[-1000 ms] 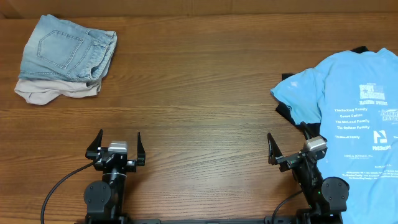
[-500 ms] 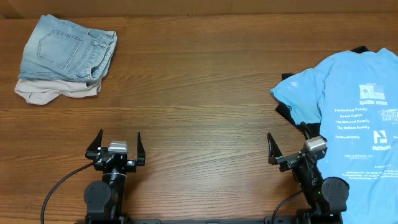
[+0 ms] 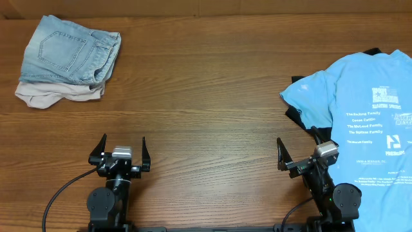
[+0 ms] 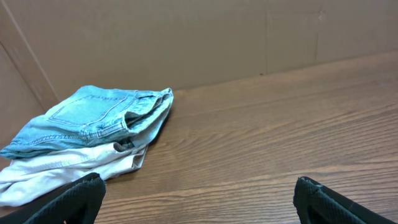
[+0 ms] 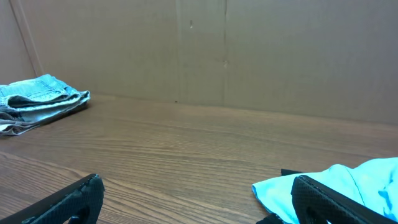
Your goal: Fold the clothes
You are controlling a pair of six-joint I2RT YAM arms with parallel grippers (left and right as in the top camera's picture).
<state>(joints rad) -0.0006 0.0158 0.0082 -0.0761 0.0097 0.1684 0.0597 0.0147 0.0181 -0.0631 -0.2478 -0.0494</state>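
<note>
Jeans [image 3: 64, 55] lie well beyond the wide left hand [image 3: 123, 139]; T-shirt [image 3: 357, 90] beside wide right hand [image 3: 298, 143].

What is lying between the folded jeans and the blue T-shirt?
Nothing: only bare wooden table runs between the jeans and the T-shirt. The overhead view shows the whole stretch.

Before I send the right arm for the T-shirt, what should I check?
1. Left jaws open, holding nothing: ok.
2. Right jaws open, holding nothing: ok.
3. T-shirt lies unfolded beside the right arm: ok.
4. T-shirt's whole outline in view: not ok, it runs off the overhead picture's right edge.
5. T-shirt free of other cloth: not ok, a black garment pokes out beneath it.
6. Jeans folded atop beige trousers, far left, away from the work: ok.
</note>
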